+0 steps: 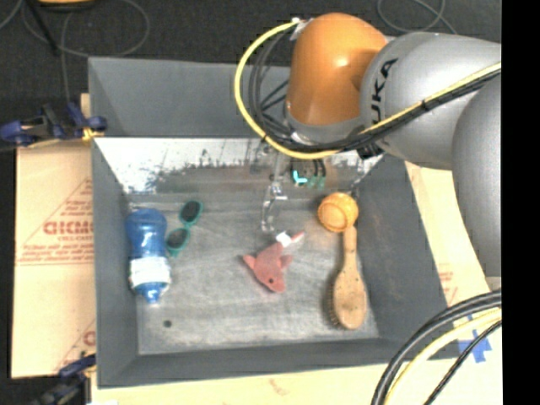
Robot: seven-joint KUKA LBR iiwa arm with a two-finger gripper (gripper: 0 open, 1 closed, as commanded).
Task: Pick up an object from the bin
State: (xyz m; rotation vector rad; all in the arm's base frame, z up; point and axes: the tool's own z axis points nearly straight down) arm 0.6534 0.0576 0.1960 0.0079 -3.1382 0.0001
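**Gripper (299, 197) hung low at the far middle of the bin**

The gripper, under the arm's orange wrist cover (331, 70), hung inside the grey metal bin (114, 310), close to the far wall. From this angle it could not be told whether it was open or closed.

Nearest to it, just below and a little to its left in the view, lay a pink fish-shaped toy (268, 268) flat on the bin floor. The toy's white tag (289, 240) pointed up toward the tool, and no contact between tool and toy was visible.

Just beside the tool on its right sat a round orange ball, at the handle end of a wooden brush (347, 289). The brush's handle ran away from the tool toward the near wall and ended in an oval bristle head.

Well apart on the tool's left lay a pair of green sunglasses (183, 226). Beyond them, a blue bottle (148, 251) with a white label lay on its side near the left wall.
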